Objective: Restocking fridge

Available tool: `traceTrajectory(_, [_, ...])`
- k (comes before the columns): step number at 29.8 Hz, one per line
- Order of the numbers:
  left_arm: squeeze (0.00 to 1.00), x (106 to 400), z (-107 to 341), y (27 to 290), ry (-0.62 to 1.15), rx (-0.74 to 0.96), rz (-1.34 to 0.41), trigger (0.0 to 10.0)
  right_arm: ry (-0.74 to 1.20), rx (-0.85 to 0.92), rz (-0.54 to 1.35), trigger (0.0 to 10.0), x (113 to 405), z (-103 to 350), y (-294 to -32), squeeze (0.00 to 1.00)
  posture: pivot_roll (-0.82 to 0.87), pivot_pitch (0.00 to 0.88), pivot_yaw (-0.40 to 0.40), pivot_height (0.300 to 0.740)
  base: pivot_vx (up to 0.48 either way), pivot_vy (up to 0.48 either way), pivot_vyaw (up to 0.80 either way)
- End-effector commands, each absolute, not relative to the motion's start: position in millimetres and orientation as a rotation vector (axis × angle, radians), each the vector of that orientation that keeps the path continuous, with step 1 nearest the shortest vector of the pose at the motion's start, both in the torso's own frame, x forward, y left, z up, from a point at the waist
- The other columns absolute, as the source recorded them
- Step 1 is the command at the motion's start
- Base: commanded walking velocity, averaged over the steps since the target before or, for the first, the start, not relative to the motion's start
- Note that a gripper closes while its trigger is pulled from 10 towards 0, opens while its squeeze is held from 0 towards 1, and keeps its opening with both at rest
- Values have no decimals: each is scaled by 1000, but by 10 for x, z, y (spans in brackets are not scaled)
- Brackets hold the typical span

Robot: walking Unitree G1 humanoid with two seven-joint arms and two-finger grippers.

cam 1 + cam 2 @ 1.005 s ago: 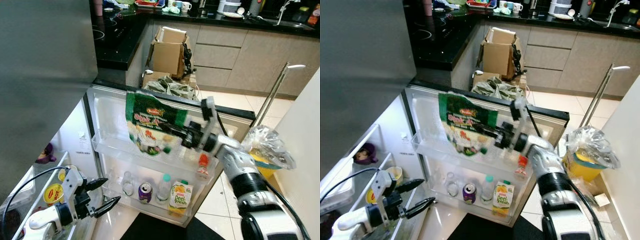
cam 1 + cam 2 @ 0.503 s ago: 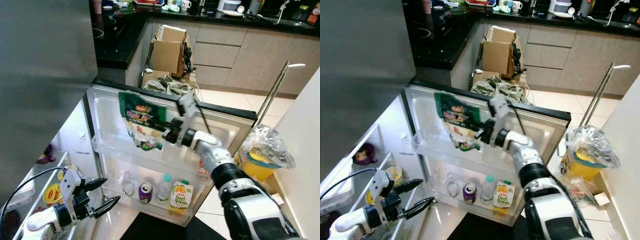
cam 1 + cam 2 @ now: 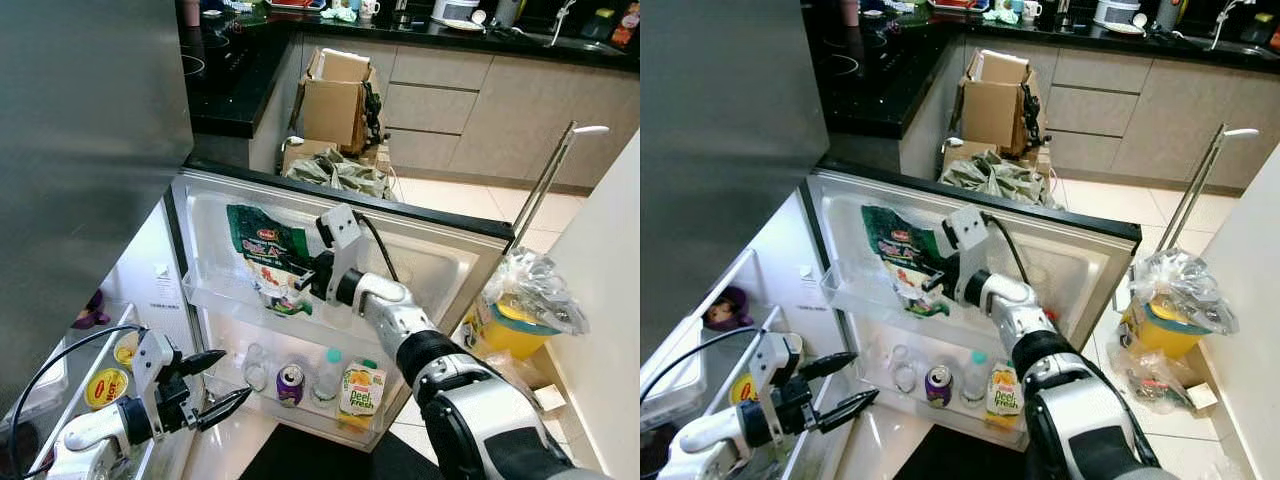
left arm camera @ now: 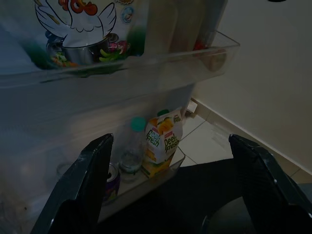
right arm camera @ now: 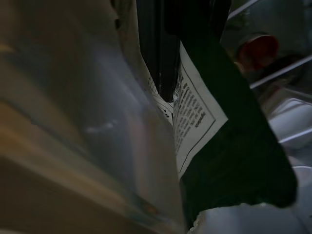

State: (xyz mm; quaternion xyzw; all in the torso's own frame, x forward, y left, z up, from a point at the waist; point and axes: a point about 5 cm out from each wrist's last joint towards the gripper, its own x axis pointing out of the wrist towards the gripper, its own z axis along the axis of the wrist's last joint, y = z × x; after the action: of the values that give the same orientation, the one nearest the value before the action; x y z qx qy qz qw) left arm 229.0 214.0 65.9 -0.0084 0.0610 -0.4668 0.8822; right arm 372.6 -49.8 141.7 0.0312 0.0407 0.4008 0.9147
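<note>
Standing open across a kitchen with a pale tiled floor, the white fridge door faces the robot, its inner side showing two clear plastic door shelves. Behind it runs a black glossy surface above grey cabinet drawers, with an open brown cardboard box on the floor beside them. The right gripper has its fingers closed on a green printed food packet, whose lower end sits inside the upper door shelf, towards that shelf's left end. Below, the lower door shelf carries a purple drink can, a clear bottle with a green cap and a Peel Fresh juice carton side by side. The left gripper hangs low near the fridge body, fingers spread apart and empty, apart from the door. A knotted clear plastic bag sits by the white wall on the right.
</note>
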Motion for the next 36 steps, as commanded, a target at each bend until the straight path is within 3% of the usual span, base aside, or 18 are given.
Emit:
traceTrajectory(1, [0,2279,662,2113,132,-19,-985,10000,53,50,803,10000,3757,1475,-509,0,-49,0,-93,740,0,0,0])
traceTrajectory(3, [0,2279,663,2110,132,-19,-987,10000,56,51,795,10000,3753,1456,-520,0,-49,0,-92,740,0,0,0])
traceTrajectory(4, [0,2280,668,2106,132,-19,-989,10000,59,47,785,10000,3744,1422,-538,278,-49,0,-92,740,0,0,0])
traceTrajectory(5, [0,2280,668,2106,132,-19,-989,10000,59,47,785,10000,3744,1422,-538,278,-49,0,-92,740,0,0,0])
traceTrajectory(6, [0,2280,674,2103,132,-19,-990,10000,63,46,778,10000,3735,1392,-554,949,-50,0,-91,740,0,0,0])
traceTrajectory(8, [0,2279,675,2102,132,-19,-991,10000,65,49,774,10000,3732,1381,-559,949,-50,0,-91,740,0,0,0])
traceTrajectory(9, [0,2279,676,2101,133,-19,-992,10000,62,55,771,10000,3732,1378,-567,1000,-50,0,-91,740,0,0,0])
traceTrajectory(13, [0,2280,679,2098,133,-19,-995,10000,34,92,765,10000,3747,1423,-596,1000,-50,0,-91,740,0,0,0])
traceTrajectory(15, [0,2280,681,2097,133,-19,-996,10000,14,111,766,10000,3761,1464,-613,961,-50,0,-91,740,0,0,0])
traceTrajectory(16, [0,2281,682,2095,133,-19,-997,10000,-7,126,770,10000,3775,1512,-628,867,-50,0,-91,740,0,0,0])
traceTrajectory(17, [0,2281,682,2095,133,-19,-997,10000,-7,126,770,10000,3775,1512,-628,867,-50,0,-91,740,0,0,0])
traceTrajectory(18, [0,2283,684,2091,132,-20,-999,10000,-32,146,785,10000,3790,1574,-643,475,-50,0,-91,740,0,0,0])
traceTrajectory(19, [0,2285,685,2088,131,-21,-1001,10000,-66,165,797,10000,3810,1657,-663,0,-54,0,-89,740,0,0,0])
traceTrajectory(27, [0,2288,689,2080,131,-26,-1007,10000,-151,197,884,10000,3826,1875,-706,0,-57,0,-87,740,0,0,0])
traceTrajectory(33, [0,2286,688,2081,135,-28,-1011,10000,-235,186,1084,10000,3746,2099,-746,0,-59,0,-86,740,0,0,0])
traceTrajectory(35, [0,2272,680,2091,144,-33,-1013,10000,-288,139,1259,10000,3562,2231,-896,0,-64,0,-87,740,0,0,0])
traceTrajectory(36, [0,2272,680,2091,144,-33,-1013,10000,-288,139,1259,10000,3562,2231,-896,0,-64,0,-87,740,0,0,0])
